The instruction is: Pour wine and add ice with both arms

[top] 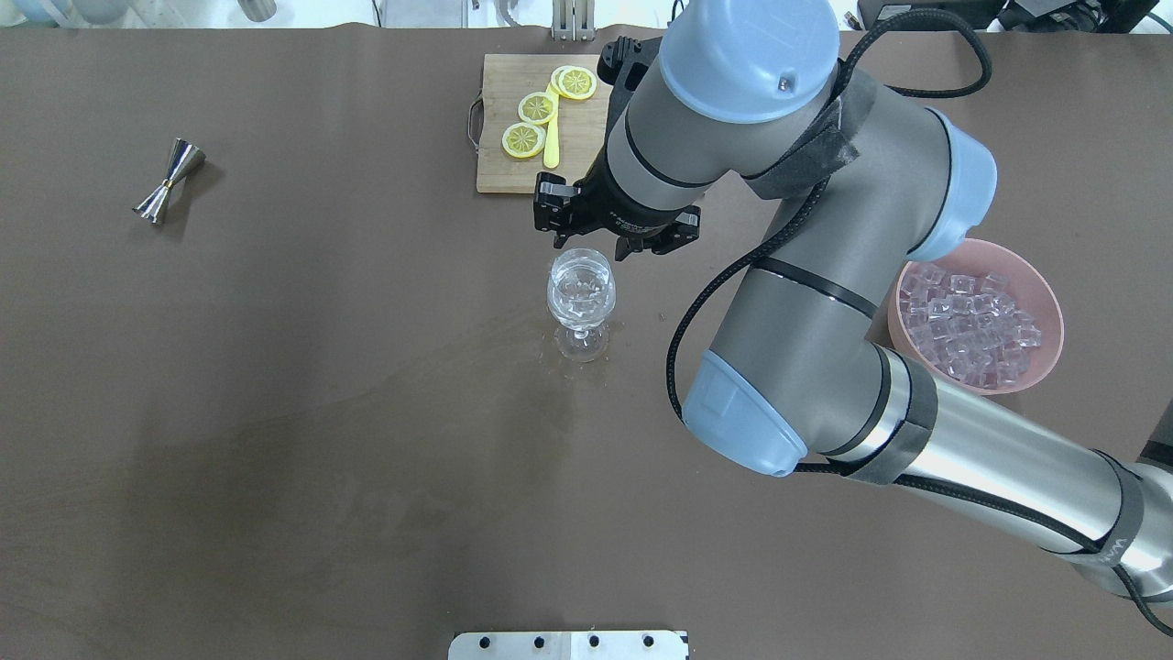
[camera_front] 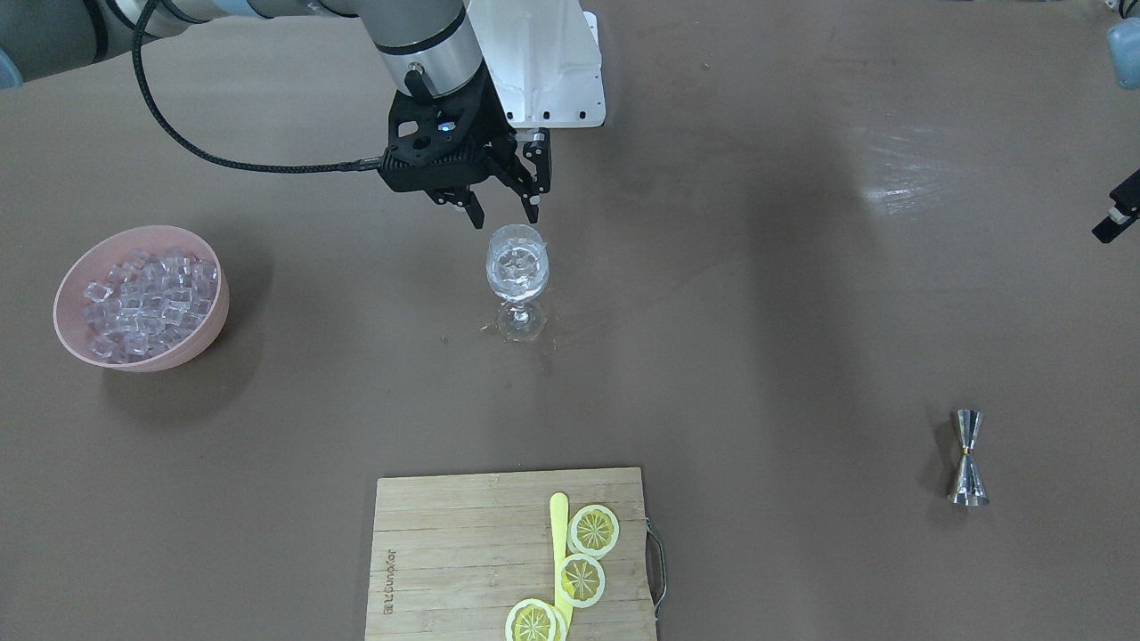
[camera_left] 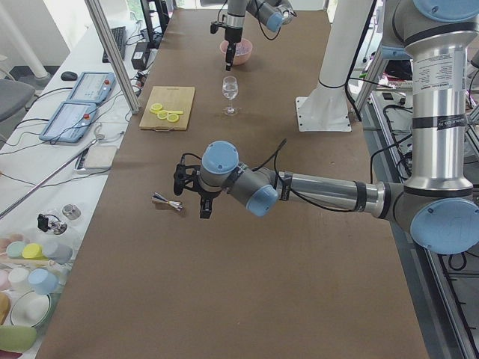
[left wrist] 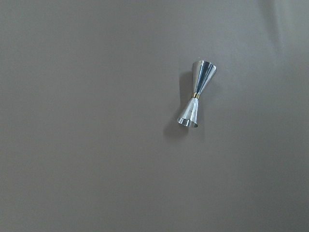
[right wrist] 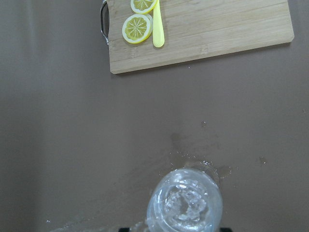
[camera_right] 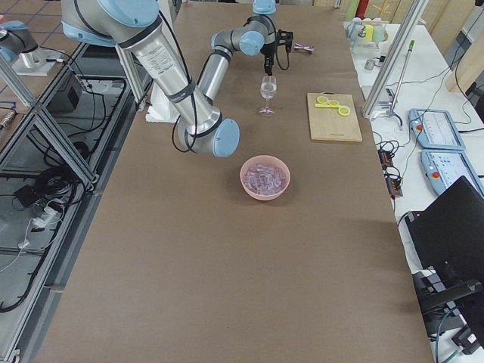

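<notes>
A stemmed wine glass stands mid-table and holds several clear ice cubes with clear, water-like wine around them. It also shows from above in the right wrist view. My right gripper hovers just above the glass rim on the robot's side, open and empty. A pink bowl full of ice cubes sits well to the side. My left gripper shows only as a black tip at the view's edge, above a steel jigger. It is open.
Small splashes of liquid lie around the glass foot. A wooden cutting board with lemon slices and a yellow stick lies at the operators' edge. The jigger lies on its side far from the glass.
</notes>
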